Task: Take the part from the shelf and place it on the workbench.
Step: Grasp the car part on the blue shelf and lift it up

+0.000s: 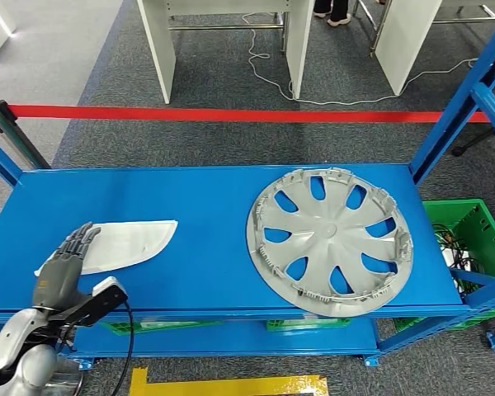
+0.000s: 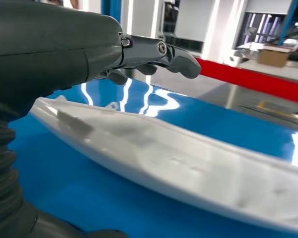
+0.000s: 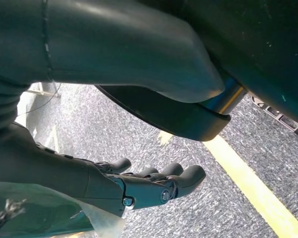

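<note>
Down at the near left of the blue shelf (image 1: pixel 214 231), the left hand (image 1: pixel 63 268) was seen with its fingers stretched out flat and slightly apart, released, nothing grasped in it. It was laid over the near end of a long white part (image 1: pixel 129 245), a flat, leaf-shaped panel tapering to a point at its far-right end. Whether the palm was actually touching the panel could not be told from the head view. In the left wrist view the dark fingers (image 2: pixel 166 54) were held just above the panel's pale rim (image 2: pixel 170 163), apart from it, with the glossy blue surface (image 2: pixel 222 121) reflected beyond.

The right hand (image 3: pixel 147 186) was shown hanging beside the body over grey carpet (image 3: pixel 215 198), its fingers extended and lightly curved, empty and relaxed. A yellow floor line (image 3: pixel 252 188) was seen crossing the carpet beneath it.

Further right on the same shelf, well apart from the white part, a large silver wheel cover (image 1: pixel 329 239) was laid flat, its near edge reaching the shelf's front lip. A green crate (image 1: pixel 475 235) was set to the right of the shelf, below its level. Beyond the shelf a red strip (image 1: pixel 233 115) was stretched across the carpet, and white table legs (image 1: pixel 298 41) with a trailing white cord (image 1: pixel 307 97) were visible past it.
</note>
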Motion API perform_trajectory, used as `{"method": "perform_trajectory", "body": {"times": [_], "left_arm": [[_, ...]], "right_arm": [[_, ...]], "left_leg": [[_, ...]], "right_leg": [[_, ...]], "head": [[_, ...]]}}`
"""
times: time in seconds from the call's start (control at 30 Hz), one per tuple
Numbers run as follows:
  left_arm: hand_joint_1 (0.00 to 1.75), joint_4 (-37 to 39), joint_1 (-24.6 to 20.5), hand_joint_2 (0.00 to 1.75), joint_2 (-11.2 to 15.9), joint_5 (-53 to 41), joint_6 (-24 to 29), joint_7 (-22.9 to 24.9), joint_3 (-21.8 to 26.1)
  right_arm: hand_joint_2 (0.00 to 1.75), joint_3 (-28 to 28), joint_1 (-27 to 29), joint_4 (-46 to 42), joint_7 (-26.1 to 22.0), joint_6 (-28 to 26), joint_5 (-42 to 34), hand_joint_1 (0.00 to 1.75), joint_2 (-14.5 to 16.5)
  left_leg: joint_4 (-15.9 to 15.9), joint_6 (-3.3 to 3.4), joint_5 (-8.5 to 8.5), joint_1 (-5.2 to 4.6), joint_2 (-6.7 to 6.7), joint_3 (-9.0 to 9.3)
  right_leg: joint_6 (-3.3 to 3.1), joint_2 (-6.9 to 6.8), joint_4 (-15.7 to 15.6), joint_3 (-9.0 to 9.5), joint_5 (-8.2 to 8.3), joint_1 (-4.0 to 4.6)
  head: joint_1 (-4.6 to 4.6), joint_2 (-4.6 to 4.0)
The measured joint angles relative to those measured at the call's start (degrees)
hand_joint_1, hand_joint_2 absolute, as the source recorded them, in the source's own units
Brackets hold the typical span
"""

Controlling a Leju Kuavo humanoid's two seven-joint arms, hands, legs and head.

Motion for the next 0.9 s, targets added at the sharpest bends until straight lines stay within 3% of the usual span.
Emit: {"method": "perform_trajectory", "body": {"times": [0.2, 0.37, 0.5, 0.63, 0.9], "left_arm": [[0.00, 2.6, -1.0, 1.75, 0.7, -6.0, 2.7, 2.9, -0.3], [0.00, 6.1, -3.3, 1.75, 1.0, -21.1, 9.5, 11.9, -1.2], [0.00, 8.8, -4.8, 1.75, 1.0, -25.5, 11.7, 14.5, -1.7], [1.73, 10.2, -5.7, 1.75, 1.0, -26.2, 12.0, 14.7, -2.0], [1.75, 12.3, -5.8, 1.75, 0.7, -26.9, 13.5, 13.9, -2.2]], "right_arm": [[1.75, 0.0, -0.1, 0.0, 0.1, 0.0, 0.3, 0.00, 0.0], [1.75, 0.0, -0.1, 0.0, 0.2, 0.0, 0.6, 0.00, 0.0], [1.75, 0.0, -0.1, 0.0, 0.2, -0.1, 0.6, 0.00, 0.0], [1.75, 0.0, -0.1, 0.0, 0.2, -0.1, 0.7, 0.00, 0.0], [1.75, 0.0, -0.1, 0.0, 0.3, -0.1, 0.7, 0.00, 0.0]], "left_leg": [[0.0, 0.00, 0.00, 0.00, 0.00, 0.00], [0.0, 0.00, 0.00, 0.00, 0.00, 0.01], [0.0, 0.00, 0.00, 0.00, 0.00, 0.01], [0.0, 0.00, 0.00, 0.00, 0.00, 0.02], [0.0, 0.00, 0.00, 0.00, 0.00, 0.01]], "right_leg": [[0.00, 0.00, 0.0, -0.10, 0.00, 0.00], [0.00, 0.00, 0.0, -0.30, 0.00, 0.00], [0.00, -0.01, 0.0, -0.13, 0.00, 0.00], [0.00, 0.00, 0.0, 0.06, 0.00, 0.00], [0.00, 0.01, 0.0, 0.04, 0.00, 0.00]], "head": [[0.01, 0.00], [0.00, 0.00], [0.01, 0.00], [0.00, 0.00], [0.00, 0.00]]}}
